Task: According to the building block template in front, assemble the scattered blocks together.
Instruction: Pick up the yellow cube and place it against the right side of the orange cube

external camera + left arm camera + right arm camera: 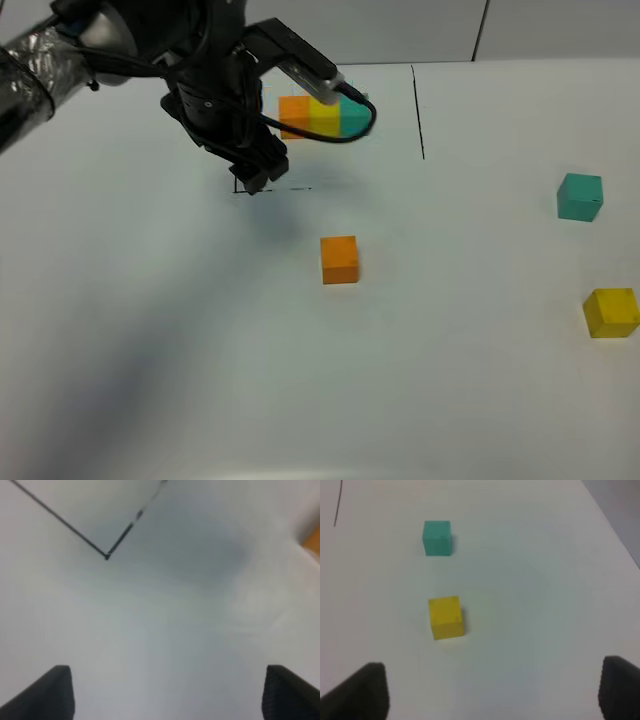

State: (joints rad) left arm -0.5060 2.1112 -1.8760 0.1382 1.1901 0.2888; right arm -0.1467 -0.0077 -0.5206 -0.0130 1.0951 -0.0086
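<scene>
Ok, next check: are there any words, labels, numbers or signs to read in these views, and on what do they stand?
None can be read in any view.
The orange block, yellow block, teal block and template row have plain faces.
The table carries only thin black lines, no lettering.

This looks to me like a robotics lab bench: a bare white table (150,350) with thin black lines (418,110) ruled on it around a joined row of coloured cubes (325,120). A black robot arm (210,100) leans over that row. Plain white wall panels (440,25) stand just behind it, and loose cubes (339,260) lie scattered on its near side.
</scene>
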